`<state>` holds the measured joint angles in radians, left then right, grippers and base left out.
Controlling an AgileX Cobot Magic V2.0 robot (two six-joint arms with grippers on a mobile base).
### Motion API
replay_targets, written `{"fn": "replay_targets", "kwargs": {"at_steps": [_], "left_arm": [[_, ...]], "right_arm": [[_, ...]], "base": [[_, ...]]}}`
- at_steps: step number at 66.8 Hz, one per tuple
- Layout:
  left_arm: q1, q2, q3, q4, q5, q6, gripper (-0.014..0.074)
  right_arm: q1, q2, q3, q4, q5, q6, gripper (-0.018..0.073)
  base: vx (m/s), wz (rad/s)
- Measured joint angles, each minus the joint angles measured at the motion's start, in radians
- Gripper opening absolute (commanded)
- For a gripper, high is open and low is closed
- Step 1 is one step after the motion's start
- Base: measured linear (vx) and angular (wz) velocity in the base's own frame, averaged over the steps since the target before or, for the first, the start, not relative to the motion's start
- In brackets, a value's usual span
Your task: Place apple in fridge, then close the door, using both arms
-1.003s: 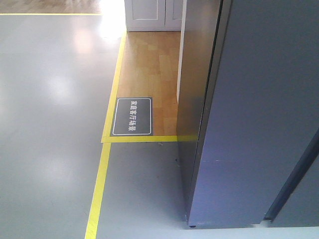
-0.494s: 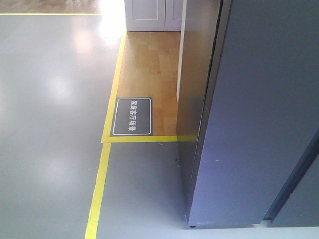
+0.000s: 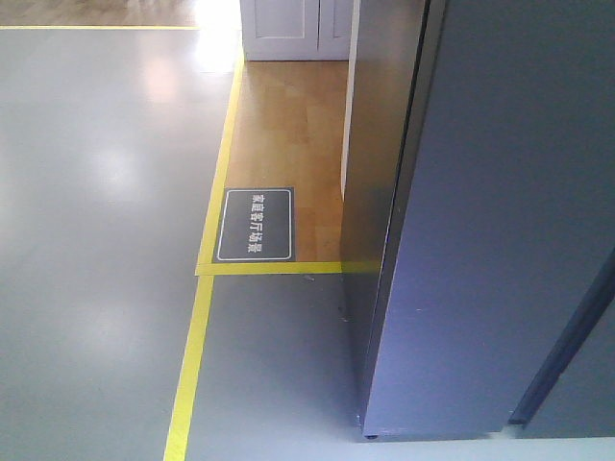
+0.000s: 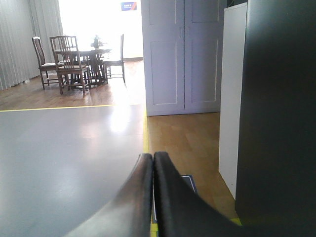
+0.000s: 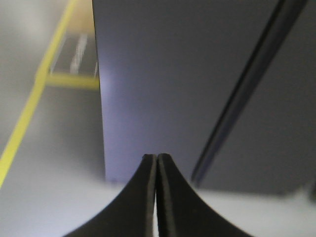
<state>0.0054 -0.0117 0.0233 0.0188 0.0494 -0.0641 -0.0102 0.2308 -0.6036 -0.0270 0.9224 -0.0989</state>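
Both sets of fingers are pressed flat together with nothing between them. The left gripper has its black fingers tip to tip, looking out low across the grey floor. The right gripper is the same, fingers pinched closed, aimed at a dark grey panel, which is the door, filling most of that wrist view, blurry.

Out from there: in the front view the fridge stands tall on the right, long axis straight up, its dark grey side face turned toward the open floor. The door sits in front of it as a big flat dark grey slab, also upright, bottom edge just above the floor. The fridge's inside isn't visible from any view. I can't find the apple in any of the views.

Around it: yellow tape runs along the floor and boxes off a wood floor patch with a dark floor sign with white characters on it. Further back from the left wrist there's a white double-door cabinet, a white panel beside the fridge, and a dining table with wooden chairs well off in the bright background.
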Motion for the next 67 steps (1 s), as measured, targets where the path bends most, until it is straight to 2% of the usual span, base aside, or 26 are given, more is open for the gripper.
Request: {"fn": "replay_targets", "kwargs": {"at_steps": [7, 16, 27, 45, 67], "left_arm": [[0.0, 0.0, 0.0, 0.0, 0.0, 0.0, -0.0006], [0.0, 0.0, 0.0, 0.0, 0.0, 0.0, -0.0006], [0.0, 0.0, 0.0, 0.0, 0.0, 0.0, -0.0006], [0.0, 0.0, 0.0, 0.0, 0.0, 0.0, -0.0006], [0.0, 0.0, 0.0, 0.0, -0.001, 0.0, -0.0006]], "right_arm": [[0.011, -0.023, 0.065, 0.01, -0.205, 0.0, -0.0003], [0.012, -0.086, 0.235, 0.016, -0.472, 0.0, -0.0003], [0.012, -0.181, 0.419, 0.037, -0.671, 0.0, -0.0003], [0.012, -0.24, 0.618, 0.058, -0.823, 0.003, -0.0003], [0.043, -0.24, 0.633, 0.064, -0.839, 0.0, -0.0003]], "base": [[0.0, 0.0], [0.0, 0.0], [0.0, 0.0], [0.0, 0.0], [0.0, 0.0]]}}
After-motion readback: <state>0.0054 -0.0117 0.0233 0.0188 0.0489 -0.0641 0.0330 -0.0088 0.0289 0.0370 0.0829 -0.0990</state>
